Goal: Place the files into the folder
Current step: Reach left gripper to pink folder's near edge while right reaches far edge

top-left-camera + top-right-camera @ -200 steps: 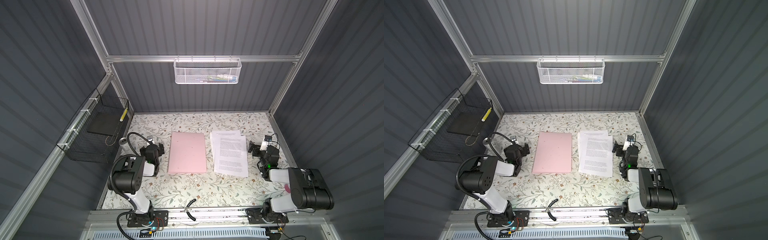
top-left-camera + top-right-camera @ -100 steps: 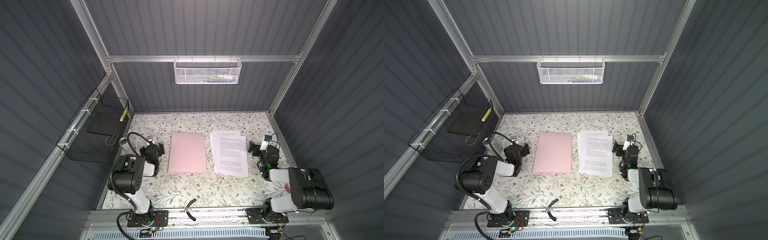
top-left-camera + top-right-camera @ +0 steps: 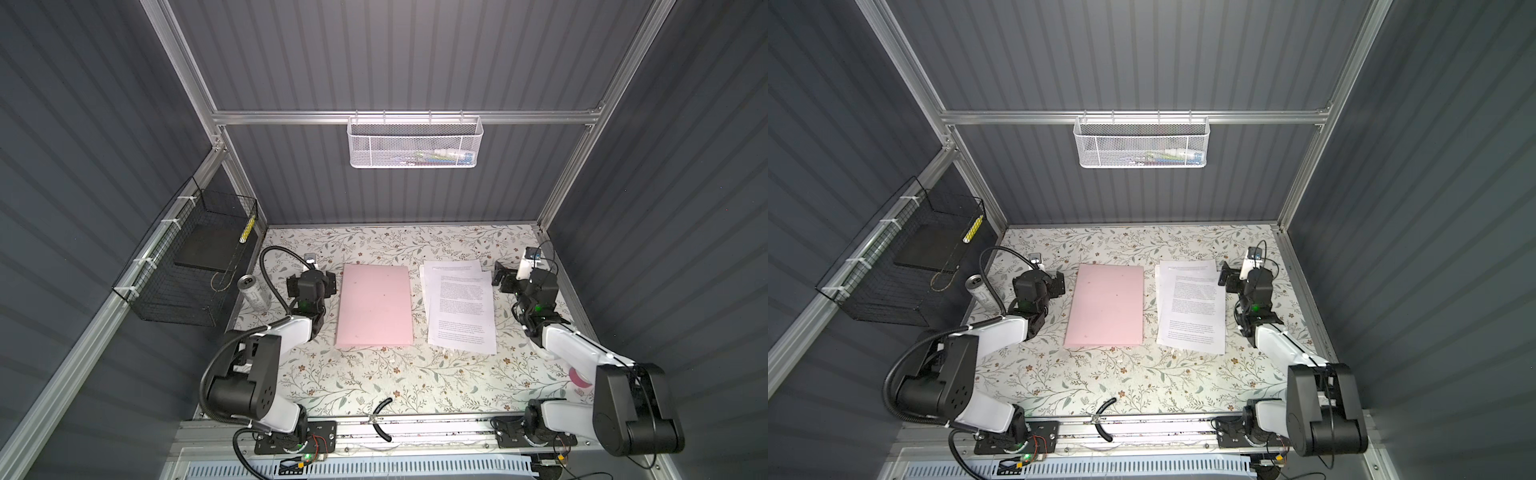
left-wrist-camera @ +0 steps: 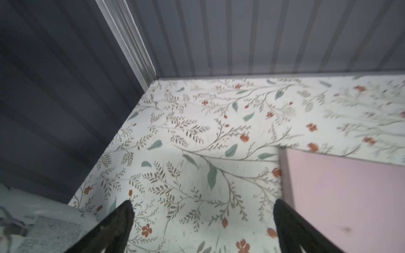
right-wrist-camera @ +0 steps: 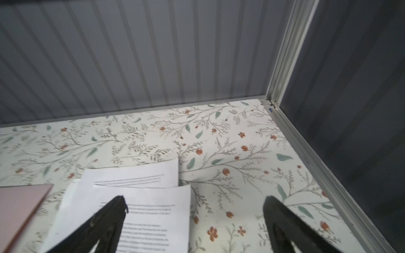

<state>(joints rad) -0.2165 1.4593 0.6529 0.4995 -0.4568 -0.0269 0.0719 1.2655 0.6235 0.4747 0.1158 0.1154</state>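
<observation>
The folder [image 3: 376, 305] lay closed, plain pink; the files [image 3: 459, 305] beside it were white, printed, slightly fanned. Left gripper [image 4: 203, 203] and right gripper [image 5: 195, 199] gaped empty.

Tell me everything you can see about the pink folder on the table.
The folder is a plain pale pink rectangle, thin and matte, with a few dark specks on its cover. It is closed and lies flat near the middle of the floral table, long edges running away from the robot. The files lie to its right, with a gap between. The open left gripper sits just off its left edge, apparently not touching. No clip shows.
</observation>
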